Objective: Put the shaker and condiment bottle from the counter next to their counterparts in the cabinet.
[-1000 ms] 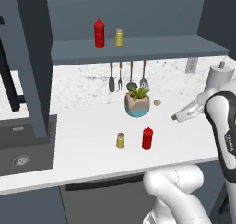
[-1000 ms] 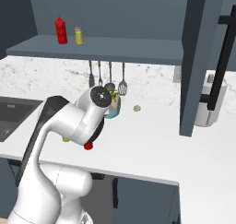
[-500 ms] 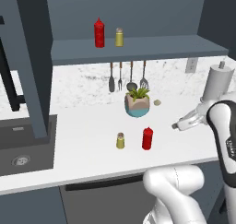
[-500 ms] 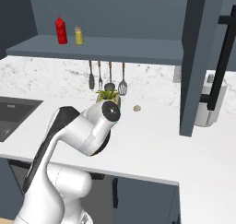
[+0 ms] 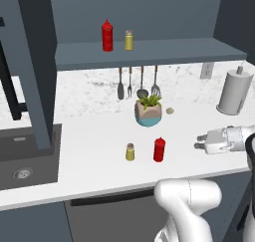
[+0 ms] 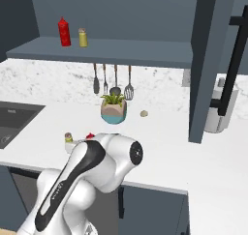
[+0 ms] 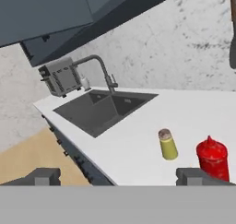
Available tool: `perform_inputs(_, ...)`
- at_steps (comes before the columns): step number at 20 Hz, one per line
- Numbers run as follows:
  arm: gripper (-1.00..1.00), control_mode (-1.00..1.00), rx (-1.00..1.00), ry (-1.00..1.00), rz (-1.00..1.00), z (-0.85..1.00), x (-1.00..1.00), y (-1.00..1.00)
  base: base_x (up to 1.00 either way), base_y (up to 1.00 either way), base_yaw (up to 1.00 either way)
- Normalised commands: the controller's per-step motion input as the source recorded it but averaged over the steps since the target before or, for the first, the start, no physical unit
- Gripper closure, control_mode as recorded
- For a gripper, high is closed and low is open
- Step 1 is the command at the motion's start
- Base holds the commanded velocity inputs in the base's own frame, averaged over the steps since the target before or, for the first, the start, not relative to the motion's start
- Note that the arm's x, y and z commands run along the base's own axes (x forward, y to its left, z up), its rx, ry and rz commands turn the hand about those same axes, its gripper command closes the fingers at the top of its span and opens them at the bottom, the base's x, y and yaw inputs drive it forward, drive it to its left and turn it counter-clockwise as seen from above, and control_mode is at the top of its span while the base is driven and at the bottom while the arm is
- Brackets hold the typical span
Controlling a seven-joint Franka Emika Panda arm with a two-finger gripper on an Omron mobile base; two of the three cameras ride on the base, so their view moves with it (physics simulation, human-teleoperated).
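While the shaker (image 5: pixel 130 152) and the red bottle (image 5: pixel 159 149) stand upright side by side on the white desk (image 5: pixel 89 156), near its front edge, the gripper (image 5: pixel 198 142) hangs level above the desk to their right, well apart from both. Its jaws are spread wide and hold nothing. In the hand view the two dark fingertips (image 7: pixel 196 176) sit far apart at the bottom, with the bottle (image 7: pixel 212 157) just beside the right-hand one and the shaker (image 7: pixel 168 144) a little further off.

Behind the pair stands a potted plant (image 5: pixel 148 109), with a small pebble-like lump (image 5: pixel 170 110) next to it. Four utensils (image 5: pixel 136 82) hang from under the slate-blue shelf (image 5: pixel 149 53). On that shelf the second red bottle (image 5: pixel 107 36) and second shaker (image 5: pixel 128 40) stand close together, bottle on the left in the left base view. A grey paper-towel roll (image 5: pixel 233 92) stands at the desk's far right. A dark sink (image 7: pixel 105 109) with a curved faucet (image 7: pixel 98 70) lies to the left of the desk, and a toaster (image 7: pixel 60 77) sits beyond it.
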Motion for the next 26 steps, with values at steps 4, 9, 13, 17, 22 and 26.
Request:
perform_inputs(4, -1.0, -1.0, 0.0, -0.27, 0.05, -0.25, -0.07, 0.0, 0.0, 0.0, 0.0)
perform_inputs(9, -1.0, -1.0, 0.0, -0.28, 0.05, -0.11, 0.0, 0.0, 0.0, 0.0, 0.0)
perform_inputs(13, -1.0, -1.0, 0.0, -0.17, 0.07, -0.13, 0.0, 0.03, 0.0, 0.0, 0.0)
perform_inputs(17, -1.0, -1.0, -0.02, -0.08, 0.05, -0.26, 0.0, 0.1, 0.0, 0.0, 0.0)
perform_inputs(22, -1.0, -1.0, -0.01, 0.0, 0.02, -0.19, 0.23, 0.1, 0.0, 0.0, 0.0)
perform_inputs(26, -1.0, -1.0, 0.0, 0.04, 0.0, -0.06, 0.44, 0.0, 0.0, 0.0, 0.0)
